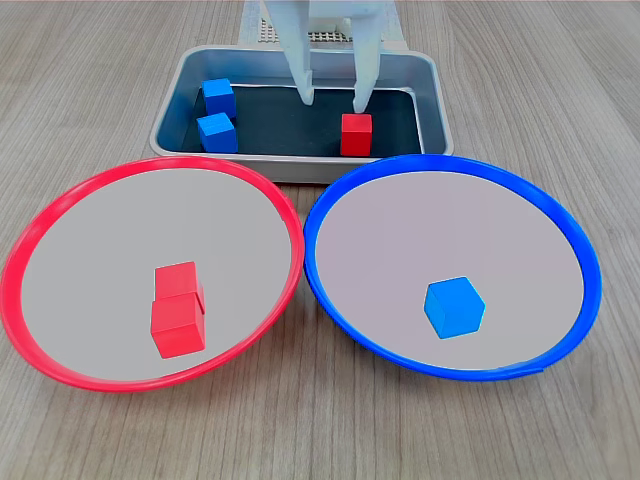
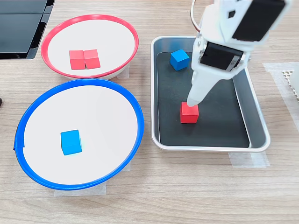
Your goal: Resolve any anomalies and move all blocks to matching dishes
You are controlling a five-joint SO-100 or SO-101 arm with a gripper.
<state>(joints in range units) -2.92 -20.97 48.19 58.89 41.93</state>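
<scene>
While my white gripper (image 1: pixel 333 100) hangs spread open over the grey metal tray (image 1: pixel 440 100), one fingertip above the small glossy red cube (image 1: pixel 356 134) on its black liner, I'd centre before closing.

Three red blocks (image 1: pixel 178 310); three blue blocks (image 1: pixel 454 306); two dishes (image 1: pixel 60 200)

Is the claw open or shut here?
Open: in the first exterior view the claw has two fingers spread apart above the tray, one fingertip over the red block.
</scene>
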